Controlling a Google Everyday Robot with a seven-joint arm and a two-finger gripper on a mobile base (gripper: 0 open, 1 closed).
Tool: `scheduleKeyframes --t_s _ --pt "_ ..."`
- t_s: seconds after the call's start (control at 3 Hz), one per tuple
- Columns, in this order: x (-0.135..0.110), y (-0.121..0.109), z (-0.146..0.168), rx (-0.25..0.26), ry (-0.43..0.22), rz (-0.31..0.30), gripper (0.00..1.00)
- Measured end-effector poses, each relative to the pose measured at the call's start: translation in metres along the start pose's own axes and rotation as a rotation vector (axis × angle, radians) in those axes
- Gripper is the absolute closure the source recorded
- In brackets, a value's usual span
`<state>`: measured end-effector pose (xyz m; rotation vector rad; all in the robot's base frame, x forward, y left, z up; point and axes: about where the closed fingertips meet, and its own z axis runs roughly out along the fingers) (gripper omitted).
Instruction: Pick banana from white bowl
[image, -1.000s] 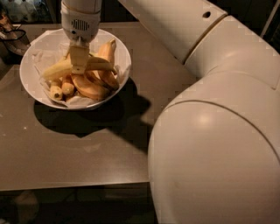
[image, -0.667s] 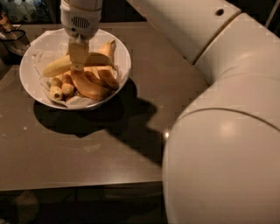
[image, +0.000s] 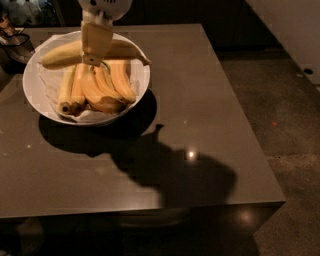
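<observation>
Banana (image: 62, 53) clamped crosswise in jaws, over bunch (image: 95, 87) in white bowl (image: 31, 92)

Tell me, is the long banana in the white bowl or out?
Out: the banana crosses above the bunch in the white bowl, end effector at its middle. It is lifted.

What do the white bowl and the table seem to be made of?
The white bowl: probably glazed ceramic, perhaps plastic; smooth, glossy rim. The table: dark, polished, maybe glass-topped; it mirrors lamp spots. The gripper hangs over the bowl at the banana.
</observation>
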<state>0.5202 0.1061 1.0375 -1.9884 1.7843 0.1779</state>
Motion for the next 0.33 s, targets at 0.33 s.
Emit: scheduleKeyframes --t_s 0.33 --pt "0.0000 0.0000 0.0000 0.000 0.000 0.000 1.00"
